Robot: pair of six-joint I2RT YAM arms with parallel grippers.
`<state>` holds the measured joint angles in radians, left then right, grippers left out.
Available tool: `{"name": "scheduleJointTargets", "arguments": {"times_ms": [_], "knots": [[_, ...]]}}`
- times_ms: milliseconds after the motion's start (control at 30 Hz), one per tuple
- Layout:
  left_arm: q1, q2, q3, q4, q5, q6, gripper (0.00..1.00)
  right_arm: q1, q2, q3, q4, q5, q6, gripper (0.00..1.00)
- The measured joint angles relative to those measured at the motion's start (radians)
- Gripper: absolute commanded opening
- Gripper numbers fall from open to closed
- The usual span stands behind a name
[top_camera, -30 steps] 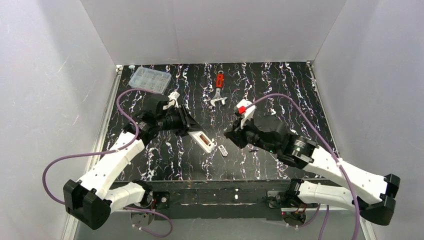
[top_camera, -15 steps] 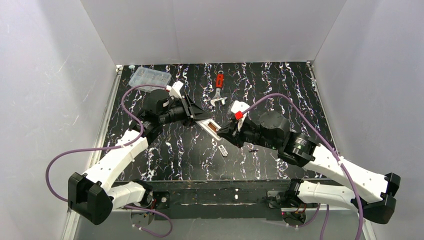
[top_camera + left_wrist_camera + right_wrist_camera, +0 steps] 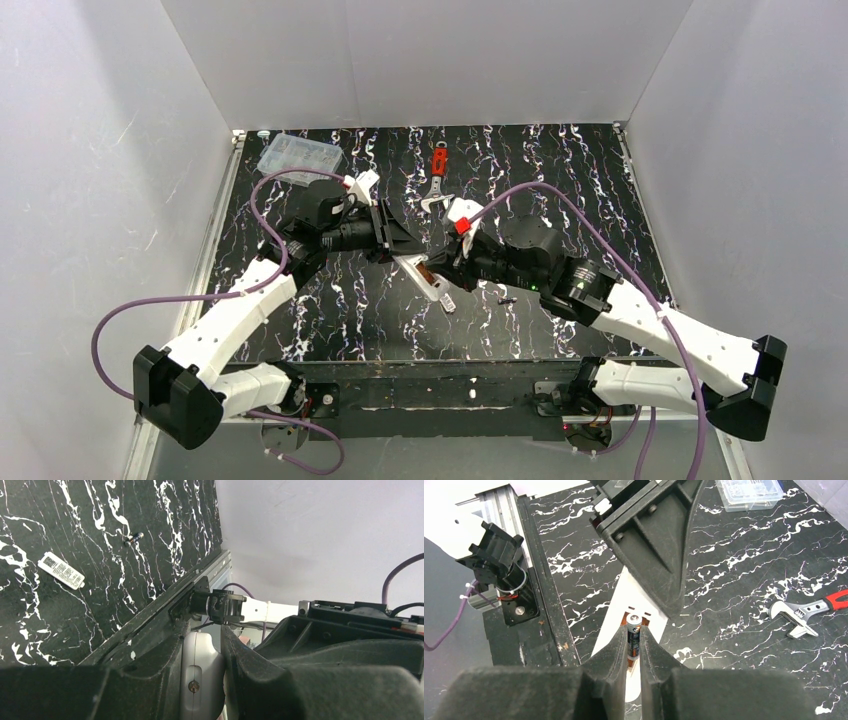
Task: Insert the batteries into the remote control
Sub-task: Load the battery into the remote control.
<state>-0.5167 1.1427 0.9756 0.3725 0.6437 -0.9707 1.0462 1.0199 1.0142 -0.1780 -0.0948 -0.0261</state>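
Note:
The remote control (image 3: 428, 282) is a slim white bar held at a slant above the table at mid centre, with my left gripper (image 3: 400, 250) shut on its upper end. In the left wrist view its white edge (image 3: 201, 672) is clamped between the fingers (image 3: 250, 670). My right gripper (image 3: 634, 630) is shut on a battery (image 3: 633, 636), whose tip sits in the remote's reddish recess (image 3: 629, 616). In the top view my right gripper (image 3: 447, 270) meets the remote from the right. A second battery (image 3: 134, 539) lies loose on the table (image 3: 505, 299).
A small white rectangular piece (image 3: 446, 301) lies on the table just below the remote (image 3: 62, 570). A red-handled wrench (image 3: 437, 180) lies at the back centre (image 3: 804, 612). A clear compartment box (image 3: 298, 157) stands at the back left (image 3: 751, 491).
My left gripper raised the remote and carried it right, then lowered it to mid table. My right gripper moved left with the battery until it reached the remote's recess.

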Motion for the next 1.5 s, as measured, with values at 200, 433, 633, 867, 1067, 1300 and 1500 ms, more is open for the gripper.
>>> {"name": "scheduleJointTargets", "arguments": {"times_ms": [200, 433, 633, 867, 1067, 1300, 1500], "knots": [[-0.004, -0.005, 0.011, -0.053, 0.015, 0.045, 0.0, -0.029, 0.01, 0.012, 0.002, -0.035, 0.027, 0.01], [-0.005, -0.01, 0.028, -0.087, 0.015, 0.074, 0.0, -0.039, 0.019, 0.013, 0.002, -0.056, 0.078, 0.01], [-0.005, -0.01, 0.035, -0.114, 0.014, 0.089, 0.0, -0.039, 0.034, 0.018, 0.002, -0.086, 0.122, 0.01], [-0.005, -0.01, 0.039, -0.123, 0.013, 0.093, 0.0, -0.039, 0.047, 0.024, 0.003, -0.111, 0.137, 0.01], [-0.005, -0.01, 0.043, -0.124, 0.014, 0.091, 0.0, -0.039, 0.066, 0.024, 0.01, -0.117, 0.136, 0.01], [-0.004, -0.009, 0.055, -0.126, 0.014, 0.088, 0.0, -0.039, 0.084, 0.024, 0.024, -0.117, 0.135, 0.01], [-0.005, -0.008, 0.064, -0.143, 0.014, 0.09, 0.0, -0.043, 0.084, 0.024, 0.024, -0.117, 0.122, 0.01]]}}
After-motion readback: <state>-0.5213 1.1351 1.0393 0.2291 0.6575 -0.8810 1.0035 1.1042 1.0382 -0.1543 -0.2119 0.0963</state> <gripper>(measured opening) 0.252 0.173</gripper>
